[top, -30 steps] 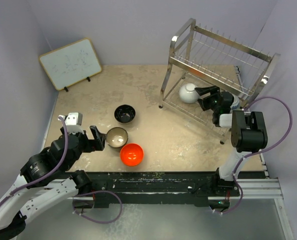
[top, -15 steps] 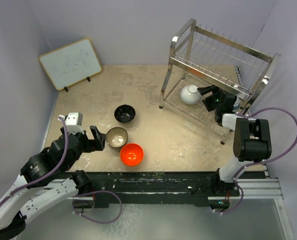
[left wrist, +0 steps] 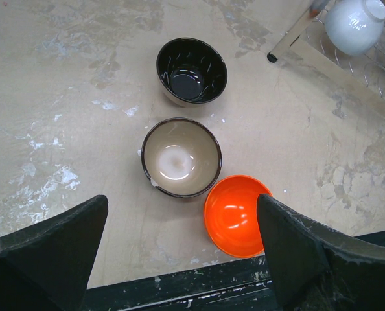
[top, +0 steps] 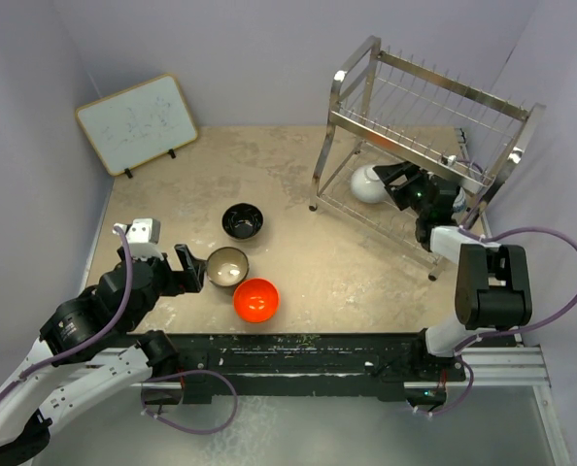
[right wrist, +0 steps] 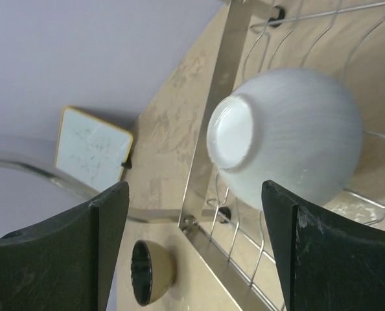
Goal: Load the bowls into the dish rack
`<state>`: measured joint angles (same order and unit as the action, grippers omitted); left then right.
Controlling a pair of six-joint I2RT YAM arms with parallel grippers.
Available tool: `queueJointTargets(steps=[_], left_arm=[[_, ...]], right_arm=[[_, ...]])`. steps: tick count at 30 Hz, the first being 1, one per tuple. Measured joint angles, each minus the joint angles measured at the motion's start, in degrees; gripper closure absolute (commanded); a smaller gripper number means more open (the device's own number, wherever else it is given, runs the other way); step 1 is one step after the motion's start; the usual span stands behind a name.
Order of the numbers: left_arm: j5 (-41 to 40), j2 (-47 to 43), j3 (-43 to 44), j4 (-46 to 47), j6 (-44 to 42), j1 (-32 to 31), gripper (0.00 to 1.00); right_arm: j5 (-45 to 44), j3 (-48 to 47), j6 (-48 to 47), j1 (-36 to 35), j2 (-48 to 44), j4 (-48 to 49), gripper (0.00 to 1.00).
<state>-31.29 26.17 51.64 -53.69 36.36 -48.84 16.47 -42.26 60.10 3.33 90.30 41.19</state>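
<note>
The white bowl lies on its side in the lower tier of the silver dish rack, its base towards my right gripper. That gripper is open and empty just short of the bowl; in the right wrist view the bowl sits beyond the gripper. The black bowl, the tan bowl and the orange-red bowl stand upright on the table. My left gripper is open and empty beside the tan bowl. The blue-and-white bowl is partly hidden behind my right gripper.
A wood-framed whiteboard leans against the back left wall. The rack's wire floor and upright post lie close round my right gripper. The black rail runs along the table's near edge.
My right arm has reached a little farther towards the back, under the rack's upper tier. The white bowl stays in the lower tier. The left arm has not moved.
</note>
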Motion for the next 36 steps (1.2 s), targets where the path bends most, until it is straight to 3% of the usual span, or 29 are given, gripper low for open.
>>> queueJointTargets(steps=[18,36], left_arm=[[-0.02,0.00,0.00,0.00,0.00,0.00,0.01],[-0.02,0.00,0.00,0.02,0.00,0.00,0.01]], right_arm=[[2.80,-5.03,-1.92,-9.40,7.74,3.50,0.18],[-8.81,-9.62,-8.13,-9.44,10.60,-0.90,0.19]])
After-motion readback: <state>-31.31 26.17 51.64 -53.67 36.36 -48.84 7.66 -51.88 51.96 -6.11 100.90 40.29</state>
